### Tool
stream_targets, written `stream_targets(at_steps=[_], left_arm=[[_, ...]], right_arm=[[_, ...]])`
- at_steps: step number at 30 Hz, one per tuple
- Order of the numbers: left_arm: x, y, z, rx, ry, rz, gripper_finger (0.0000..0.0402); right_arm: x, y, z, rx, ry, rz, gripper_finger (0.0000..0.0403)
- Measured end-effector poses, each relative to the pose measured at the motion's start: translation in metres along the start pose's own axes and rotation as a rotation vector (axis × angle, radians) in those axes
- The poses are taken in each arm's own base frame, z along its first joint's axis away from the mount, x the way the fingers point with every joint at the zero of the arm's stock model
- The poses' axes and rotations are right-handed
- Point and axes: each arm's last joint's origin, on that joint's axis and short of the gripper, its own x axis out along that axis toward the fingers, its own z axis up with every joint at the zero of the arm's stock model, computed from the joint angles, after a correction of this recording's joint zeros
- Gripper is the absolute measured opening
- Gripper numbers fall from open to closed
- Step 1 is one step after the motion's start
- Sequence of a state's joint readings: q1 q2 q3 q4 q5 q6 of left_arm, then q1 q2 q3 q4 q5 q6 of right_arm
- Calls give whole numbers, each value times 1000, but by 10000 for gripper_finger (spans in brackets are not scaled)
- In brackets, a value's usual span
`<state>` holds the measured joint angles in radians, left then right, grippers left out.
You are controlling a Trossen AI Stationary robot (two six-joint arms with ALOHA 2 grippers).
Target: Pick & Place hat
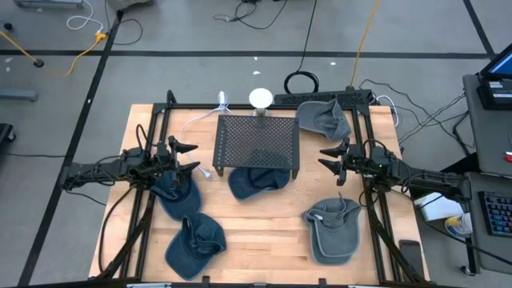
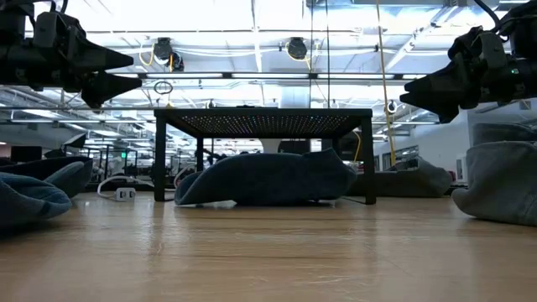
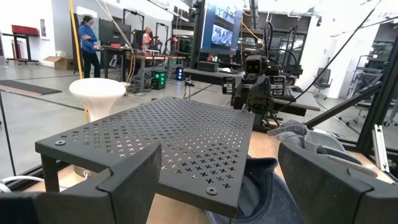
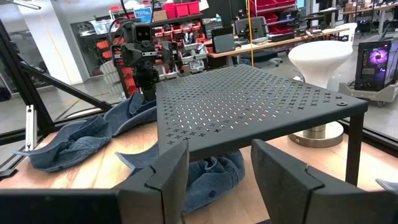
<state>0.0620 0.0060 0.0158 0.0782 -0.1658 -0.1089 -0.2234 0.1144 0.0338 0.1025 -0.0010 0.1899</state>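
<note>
Both hands, left (image 1: 189, 157) and right (image 1: 330, 158), hover open and empty beside the perforated stand (image 1: 257, 144), one blue hat (image 1: 256, 182) lying beneath it while four more hats wait on the bench (image 1: 264, 236).

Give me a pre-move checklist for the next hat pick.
1. Left gripper open, empty: ok.
2. Right gripper open, empty: ok.
3. Both grippers raised off the table: ok.
4. Rack top bare: ok.
5. Hat under rack partly covered from above; side approach needed: not ok for a top grasp.
6. Loose hats reachable: blue hat by the left gripper, grey hat near the right: ok.
</note>
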Motion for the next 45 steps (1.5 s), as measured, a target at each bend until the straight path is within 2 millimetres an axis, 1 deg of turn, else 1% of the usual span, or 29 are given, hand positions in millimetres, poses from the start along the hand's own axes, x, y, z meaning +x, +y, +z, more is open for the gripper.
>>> stream_targets(at_steps=[9,13,14,18,21,25,29,33,36,38,42,45], left_arm=[[0,0,0,0,0,0,328],[0,0,0,0,0,0,328],[0,0,0,0,0,0,328],[0,0,0,0,0,0,328],[0,0,0,0,0,0,328],[0,0,0,0,-1,0,328],[0,0,0,0,-1,0,328],[0,0,0,0,-1,-1,328],[0,0,0,0,-1,-1,328],[0,0,0,0,-1,-2,328],[0,0,0,0,-1,-2,328],[0,0,0,0,-1,-2,328]], right_arm=[[0,0,3,4,-26,0,166],[0,-2,2,3,19,-71,159],[0,-1,7,-1,21,-94,156],[0,4,36,-29,-12,-112,145],[2,6,51,-18,29,-146,141],[4,8,82,30,65,-278,140],[8,14,118,58,113,-342,140],[13,19,154,126,162,-431,140],[18,24,177,128,229,-440,140],[22,28,193,120,276,-412,140],[31,36,221,141,375,-353,139],[37,40,237,181,453,-356,139]])
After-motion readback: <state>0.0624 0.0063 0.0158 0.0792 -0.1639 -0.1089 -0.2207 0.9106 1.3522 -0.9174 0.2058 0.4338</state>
